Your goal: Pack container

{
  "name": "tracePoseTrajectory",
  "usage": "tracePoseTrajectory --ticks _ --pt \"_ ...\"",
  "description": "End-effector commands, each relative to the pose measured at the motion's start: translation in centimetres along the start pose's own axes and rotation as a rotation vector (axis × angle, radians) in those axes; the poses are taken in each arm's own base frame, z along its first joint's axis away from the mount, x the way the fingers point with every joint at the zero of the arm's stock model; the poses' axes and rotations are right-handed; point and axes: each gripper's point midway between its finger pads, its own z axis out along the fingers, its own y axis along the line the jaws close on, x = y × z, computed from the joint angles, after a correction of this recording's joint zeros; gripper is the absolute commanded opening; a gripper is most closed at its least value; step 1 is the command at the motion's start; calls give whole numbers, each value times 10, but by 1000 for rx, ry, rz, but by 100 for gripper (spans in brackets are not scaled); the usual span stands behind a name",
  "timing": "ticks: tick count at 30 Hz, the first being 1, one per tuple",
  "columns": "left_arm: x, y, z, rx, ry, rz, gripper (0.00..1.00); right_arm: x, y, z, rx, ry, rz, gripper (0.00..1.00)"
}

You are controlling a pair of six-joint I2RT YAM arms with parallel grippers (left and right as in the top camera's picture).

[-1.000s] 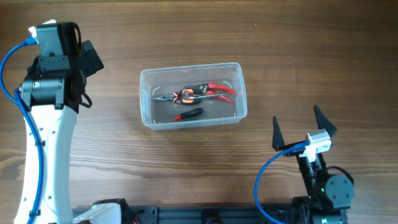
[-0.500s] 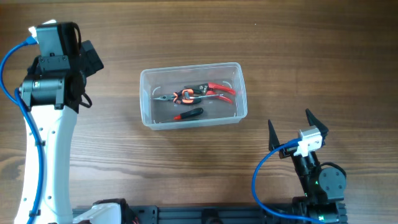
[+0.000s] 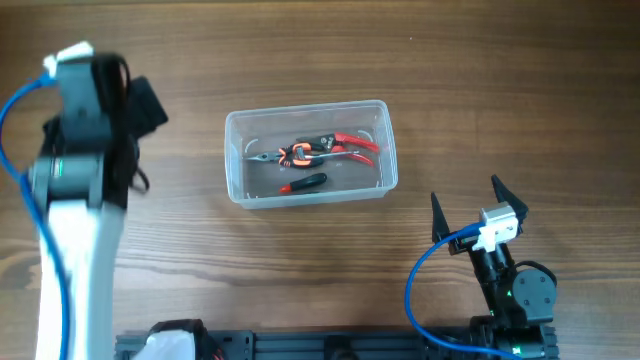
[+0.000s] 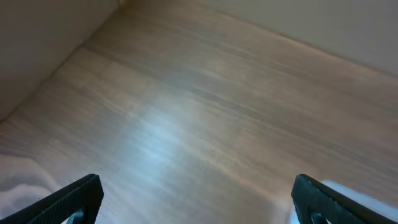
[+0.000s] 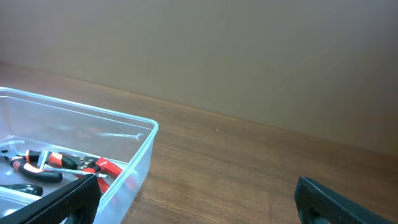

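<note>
The clear container sits at the table's middle. Inside lie red-handled pliers and a small black and red tool. My right gripper is open and empty, near the front edge, right of and in front of the container. In the right wrist view the gripper is open, with the container's corner and the pliers at the left. My left gripper is open and empty over bare wood. The left arm stands blurred, far left of the container.
Blue cables run along both arms. A dark rail lines the front edge. A wall rises behind the table in the right wrist view.
The right gripper moved down a little, then held still. The left arm is now moving and blurred, shifted slightly. The container and tools have not moved.
</note>
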Motion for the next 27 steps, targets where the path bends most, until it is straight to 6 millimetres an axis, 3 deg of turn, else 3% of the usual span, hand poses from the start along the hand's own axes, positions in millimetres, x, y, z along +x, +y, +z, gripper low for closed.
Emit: tracePoseTrajectory --ticks 1,4,8,10,19,27 --pt "20 22 -59 138 -196 -208 100 -1 1 0 -4 -11 -2 100" --pt "66 23 -60 301 -369 -343 100 -1 1 0 -4 -11 -2 100" --pt "134 16 -28 393 -402 -345 100 -1 1 0 -3 -11 -2 100" --pt "150 16 -19 402 -401 -346 100 -1 1 0 -3 -11 -2 100" --pt "202 0 6 435 -282 -272 100 -1 1 0 -4 -11 -2 100" --pt "203 -5 4 453 -279 -253 100 -1 1 0 -3 -11 -2 100"
